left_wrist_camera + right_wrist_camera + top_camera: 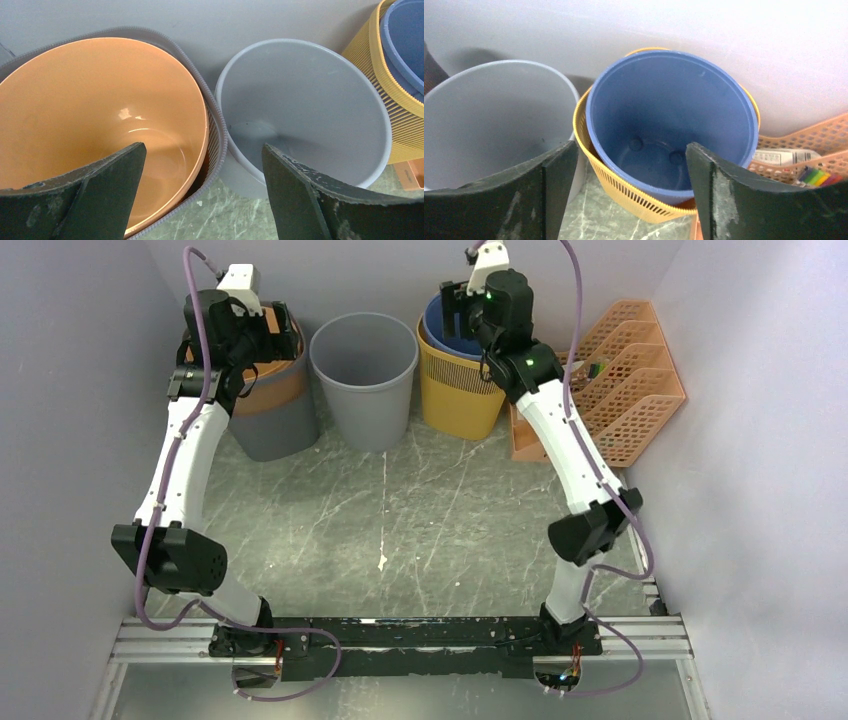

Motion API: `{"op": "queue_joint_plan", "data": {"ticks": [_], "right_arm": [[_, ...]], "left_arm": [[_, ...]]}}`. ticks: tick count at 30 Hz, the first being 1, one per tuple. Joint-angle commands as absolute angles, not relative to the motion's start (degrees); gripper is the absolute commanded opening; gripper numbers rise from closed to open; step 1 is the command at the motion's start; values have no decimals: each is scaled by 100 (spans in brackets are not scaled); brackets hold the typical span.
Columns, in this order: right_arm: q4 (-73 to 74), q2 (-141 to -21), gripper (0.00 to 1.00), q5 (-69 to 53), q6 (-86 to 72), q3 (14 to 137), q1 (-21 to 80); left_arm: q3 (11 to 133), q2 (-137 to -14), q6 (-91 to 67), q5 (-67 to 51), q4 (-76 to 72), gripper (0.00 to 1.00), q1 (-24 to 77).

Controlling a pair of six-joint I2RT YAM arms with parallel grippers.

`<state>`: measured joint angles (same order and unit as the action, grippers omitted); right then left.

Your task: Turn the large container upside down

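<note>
Three upright containers stand along the back wall. A plain grey bin [365, 410] is in the middle. It also shows in the left wrist view [310, 100] and the right wrist view [489, 115]. Left of it, a grey slatted basket [275, 430] holds an orange pot [75, 100]. Right of it, a yellow slatted basket [460, 390] holds a blue pot [664, 100]. My left gripper [203, 146] is open and empty above the right rim of the grey slatted basket [217, 130]. My right gripper [631, 145] is open and empty above the near rim of the yellow basket [624, 192].
An orange mesh file organizer [625, 390] stands at the back right against the side wall and holds small items [816, 176]. Walls close in the back and both sides. The green marble tabletop [400, 520] lies in front of the containers.
</note>
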<state>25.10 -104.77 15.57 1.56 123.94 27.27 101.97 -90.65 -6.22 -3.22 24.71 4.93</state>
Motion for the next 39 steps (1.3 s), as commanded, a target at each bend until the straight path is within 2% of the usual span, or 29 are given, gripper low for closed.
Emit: {"op": "queue_joint_plan", "data": {"ticks": [1, 19, 31, 39], "right_arm": [[3463, -11318, 70, 941, 154, 13564, 2518], [2474, -11997, 73, -350, -185, 13214, 2232], [1828, -12160, 73, -237, -249, 12815, 2232], [1637, -12463, 73, 16, -305, 13043, 2240]], "left_arm": [[10090, -8836, -630, -212, 2379, 97, 530], [9660, -8642, -589, -154, 2278, 98, 527], [9589, -8688, -465, -69, 2283, 98, 528], [9659, -8762, -345, -37, 2374, 98, 527]]}}
